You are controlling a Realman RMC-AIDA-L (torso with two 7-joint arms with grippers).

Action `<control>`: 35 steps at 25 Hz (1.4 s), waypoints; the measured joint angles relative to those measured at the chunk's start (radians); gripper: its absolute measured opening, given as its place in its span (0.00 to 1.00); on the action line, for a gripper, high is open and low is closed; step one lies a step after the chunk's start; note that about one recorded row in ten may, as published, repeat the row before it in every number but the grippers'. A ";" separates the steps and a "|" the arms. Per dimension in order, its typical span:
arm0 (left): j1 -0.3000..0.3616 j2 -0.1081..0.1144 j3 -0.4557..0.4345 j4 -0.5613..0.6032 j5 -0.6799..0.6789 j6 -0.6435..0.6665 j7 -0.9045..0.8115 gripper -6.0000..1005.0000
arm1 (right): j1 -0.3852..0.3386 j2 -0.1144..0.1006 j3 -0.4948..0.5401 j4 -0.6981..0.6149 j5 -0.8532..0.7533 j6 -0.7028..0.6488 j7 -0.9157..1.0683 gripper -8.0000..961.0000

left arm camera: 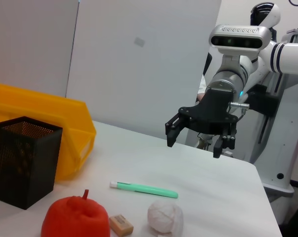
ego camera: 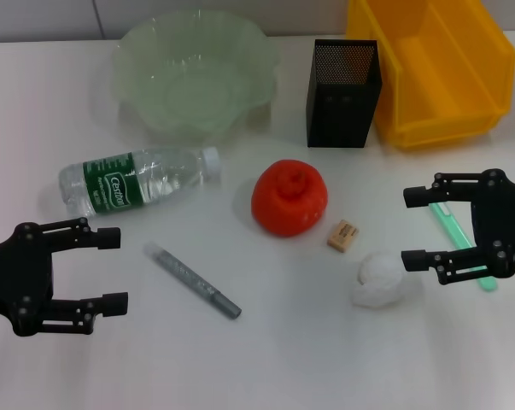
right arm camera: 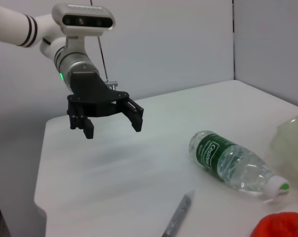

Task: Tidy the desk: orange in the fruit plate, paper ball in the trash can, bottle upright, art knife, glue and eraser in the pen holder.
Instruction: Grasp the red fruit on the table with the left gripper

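White table before plain pale grey wall panels

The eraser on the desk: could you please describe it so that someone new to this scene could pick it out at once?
Start at the red-orange orange in the middle of the white desk. Just beside it, toward the robot's right, between it and the crumpled white paper ball, lies the eraser. It is a tiny tan rectangular block with a small printed mark, the smallest thing in view.

Red-orange orange, yellow trash can, black mesh pen holder, pale-green fruit plate.
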 joint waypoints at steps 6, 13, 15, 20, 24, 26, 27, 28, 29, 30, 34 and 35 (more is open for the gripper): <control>-0.002 0.000 0.000 0.000 0.000 -0.005 0.000 0.84 | 0.004 0.000 0.000 0.009 -0.003 0.014 -0.011 0.85; -0.002 -0.002 -0.001 0.015 -0.005 -0.014 -0.001 0.83 | 0.004 -0.001 0.007 0.010 0.001 0.024 -0.012 0.85; -0.001 -0.005 -0.003 0.025 -0.006 -0.020 -0.001 0.83 | 0.002 -0.002 0.011 0.010 0.005 0.029 -0.012 0.85; -0.002 -0.031 -0.031 0.077 -0.009 -0.062 0.000 0.83 | -0.018 -0.001 0.048 0.012 0.017 0.041 -0.014 0.84; -0.018 -0.074 -0.090 0.137 -0.014 -0.092 0.009 0.83 | -0.049 -0.002 0.117 0.015 0.018 0.046 -0.027 0.84; -0.034 -0.093 -0.100 0.157 -0.022 -0.118 0.005 0.83 | -0.067 -0.002 0.156 0.017 0.018 0.045 -0.041 0.84; -0.052 -0.103 -0.096 0.160 -0.029 -0.142 -0.004 0.83 | -0.075 -0.002 0.174 0.018 0.017 0.042 -0.048 0.84; -0.069 -0.107 -0.087 0.154 -0.033 -0.161 -0.009 0.83 | -0.088 -0.002 0.200 0.020 0.015 0.039 -0.058 0.84; -0.069 -0.107 -0.087 0.154 -0.033 -0.161 -0.009 0.83 | -0.096 -0.002 0.216 0.021 0.015 0.036 -0.062 0.84; -0.108 -0.108 -0.060 0.118 -0.034 -0.203 -0.017 0.83 | -0.105 -0.002 0.234 0.023 0.014 0.033 -0.068 0.84; -0.169 -0.111 -0.022 0.058 -0.036 -0.286 -0.051 0.83 | -0.138 -0.001 0.293 0.023 0.011 0.020 -0.080 0.84; -0.169 -0.111 -0.022 0.058 -0.036 -0.286 -0.051 0.83 | -0.143 -0.001 0.304 0.023 0.011 0.017 -0.083 0.84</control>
